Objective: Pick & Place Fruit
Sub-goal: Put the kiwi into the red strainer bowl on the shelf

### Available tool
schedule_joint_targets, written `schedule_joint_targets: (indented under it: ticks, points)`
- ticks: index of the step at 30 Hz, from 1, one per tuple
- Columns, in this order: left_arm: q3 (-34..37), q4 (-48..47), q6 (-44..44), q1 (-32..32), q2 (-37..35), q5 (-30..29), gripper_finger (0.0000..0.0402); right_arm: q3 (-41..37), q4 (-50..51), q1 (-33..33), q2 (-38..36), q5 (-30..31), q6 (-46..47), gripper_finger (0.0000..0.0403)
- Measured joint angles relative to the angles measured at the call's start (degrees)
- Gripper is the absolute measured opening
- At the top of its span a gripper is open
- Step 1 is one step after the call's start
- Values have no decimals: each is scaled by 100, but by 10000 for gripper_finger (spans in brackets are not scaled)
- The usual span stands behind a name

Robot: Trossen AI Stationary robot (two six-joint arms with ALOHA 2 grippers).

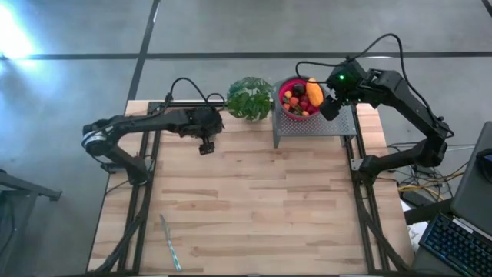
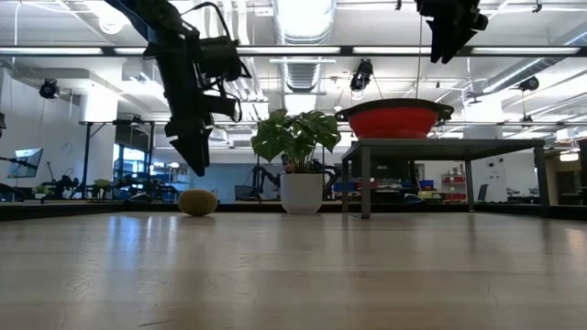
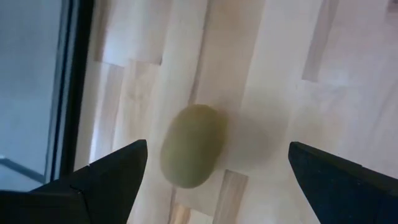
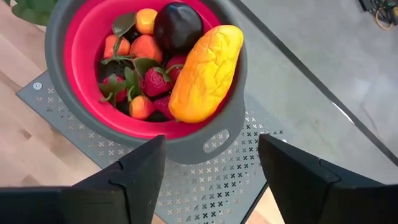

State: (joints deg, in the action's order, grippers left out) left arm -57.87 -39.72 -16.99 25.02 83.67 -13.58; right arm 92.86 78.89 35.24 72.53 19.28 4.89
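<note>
Nearly all the fruit (image 4: 163, 68) sits in the red bowl (image 1: 286, 83) on the metal stand (image 1: 315, 125) at one o'clock. One kiwi (image 3: 191, 145) remains on the counter (image 1: 261, 208), beneath the left end effector (image 3: 217, 168), released wide. The right end effector (image 4: 211, 168) hangs empty, released, above the bowl.

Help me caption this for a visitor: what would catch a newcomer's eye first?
The red bowl heaped with toy fruit on a grey metal stand at the table's far right, the right claw open above it. Then the lone kiwi on the wood beneath the open left claw.
</note>
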Motion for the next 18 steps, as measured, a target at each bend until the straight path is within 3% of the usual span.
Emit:
schedule_joint_targets:
  ticks: [6,18]
  points:
    - [0,10,-138,262,253,381,394,-20,-25,0,0,1,-2,270]
    - [0,233,-299,770,1105,375,394,-20,-25,0,0,1,-2,292]
